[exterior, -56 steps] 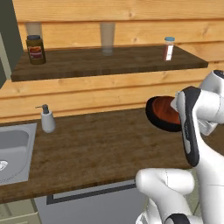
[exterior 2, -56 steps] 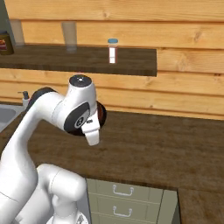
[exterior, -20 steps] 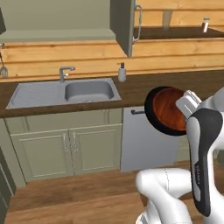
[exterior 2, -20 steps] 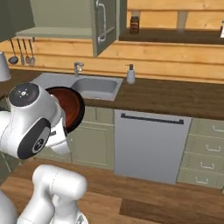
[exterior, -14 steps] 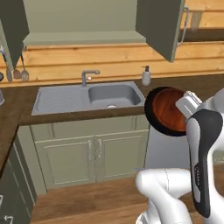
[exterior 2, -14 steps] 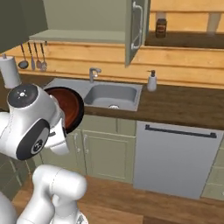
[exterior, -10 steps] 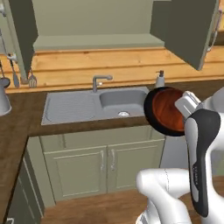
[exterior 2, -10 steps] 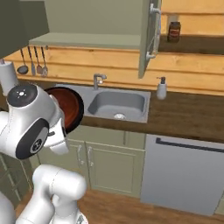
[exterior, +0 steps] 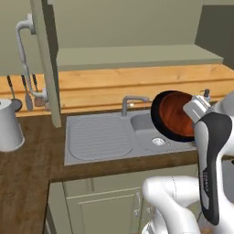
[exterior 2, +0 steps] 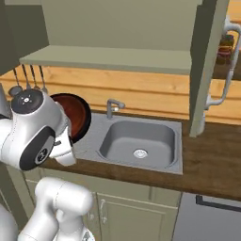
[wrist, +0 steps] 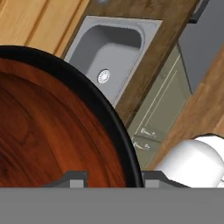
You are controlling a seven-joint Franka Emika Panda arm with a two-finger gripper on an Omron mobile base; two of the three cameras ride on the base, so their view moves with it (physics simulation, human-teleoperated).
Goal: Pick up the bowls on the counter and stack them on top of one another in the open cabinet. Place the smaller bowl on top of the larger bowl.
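Behind my white arm, the two-finger gripper is mostly hidden, yet I see it clamped on the rim of the round bowl with black rim and red-brown inside, tilted on edge above the grey steel sink in the dark-brown wooden counter; the olive-green open cabinet hangs overhead.

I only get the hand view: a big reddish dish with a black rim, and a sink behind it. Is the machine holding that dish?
Observer: Yes. The gripper clamps the bowl by its rim, tipped on edge in the air.
Visitor: Where might it go?
Observer: Above the sink, an olive-green cabinet stands open, with a pale shelf inside.
Visitor: Anything else nearby?
Observer: A grey canister stands on the counter, left of the sink.
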